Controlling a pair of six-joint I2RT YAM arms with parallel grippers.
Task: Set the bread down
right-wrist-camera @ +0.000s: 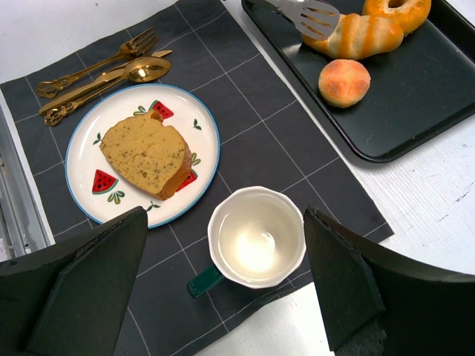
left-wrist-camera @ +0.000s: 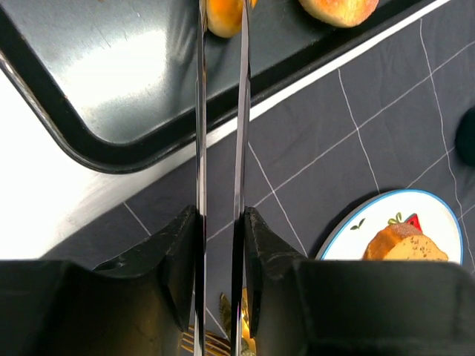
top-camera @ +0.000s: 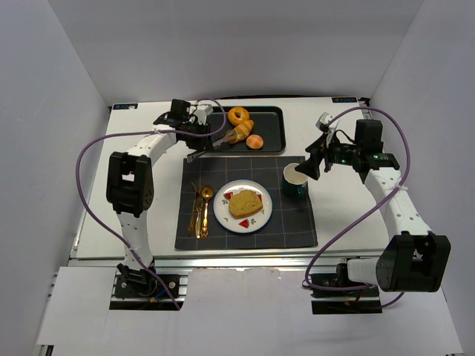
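From above, the left gripper [top-camera: 197, 135] is clenched on metal tongs [top-camera: 214, 144] whose tip reaches the bread roll [top-camera: 241, 131]. The roll lies in the black tray [top-camera: 271, 122] between a ring-shaped bun [top-camera: 238, 115] and a round bun [top-camera: 255, 142]. A bread slice [top-camera: 246, 202] sits on the plate [top-camera: 223, 219], on a dark placemat [top-camera: 293, 222] spread over the tabletop [top-camera: 341, 215]. The right gripper [top-camera: 312, 165] hangs released above a teal cup [top-camera: 295, 180].

In the left wrist view, the fingers [left-wrist-camera: 182, 237] squeeze the tongs' two blades close together. The roll [left-wrist-camera: 221, 15] shows between their tips (only a sliver, at the top edge).

In the right wrist view, the fingers [right-wrist-camera: 96, 267] are spread wide with the empty cup below and between them. The tongs' slotted head overlaps the roll's end.
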